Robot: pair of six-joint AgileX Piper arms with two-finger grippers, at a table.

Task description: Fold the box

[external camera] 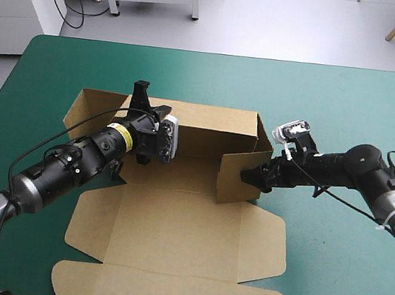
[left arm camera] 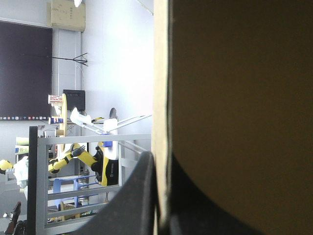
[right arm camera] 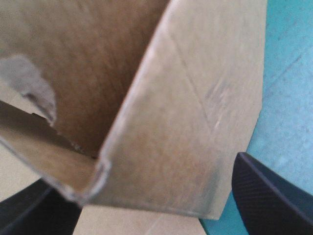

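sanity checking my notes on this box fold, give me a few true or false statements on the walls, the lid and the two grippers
1. The far wall of the box stands raised. True.
2. The left gripper hangs open, clear of the board. False: it is shut on the box, with the far wall's edge between its fingers.
3. The lid lies flat on the table, nearest the robot. True.
4. The right gripper is at the box's left side. False: it is open at the right side wall, which stands raised.
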